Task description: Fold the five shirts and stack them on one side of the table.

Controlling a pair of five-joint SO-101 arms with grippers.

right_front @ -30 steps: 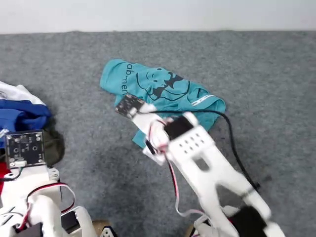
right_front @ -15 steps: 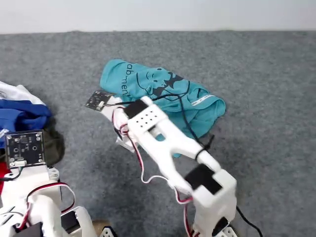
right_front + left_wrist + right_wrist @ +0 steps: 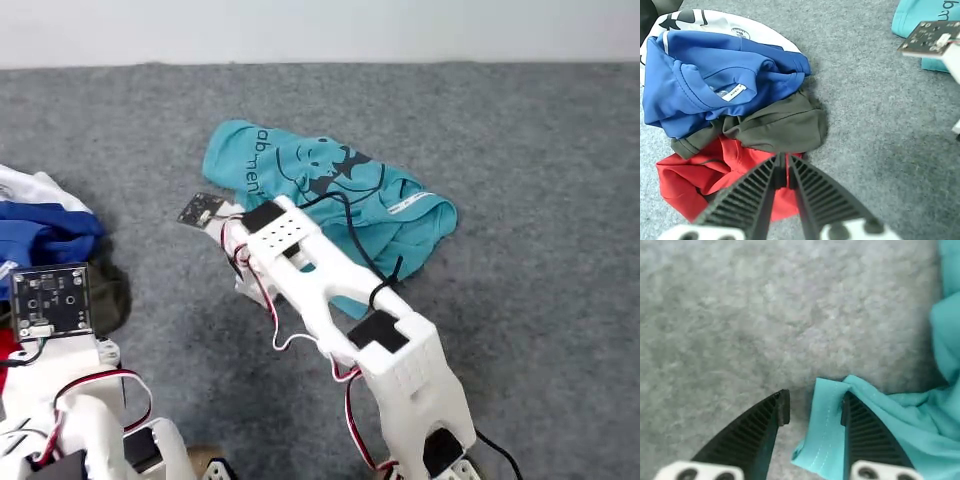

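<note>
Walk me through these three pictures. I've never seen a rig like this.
Two small white robot arms sit at a grey-covered table. The high view looks down from above. The other two pictures come from a camera on each arm's wrist, looking along its jaws. The right arm stretches out to a crumpled teal shirt. Its wrist view shows open jaws on either side of the shirt's edge, not clamped on it. The left arm is over a heap of a white shirt, blue shirt, dark shirt and red shirt. Its jaws are shut and empty.
</note>
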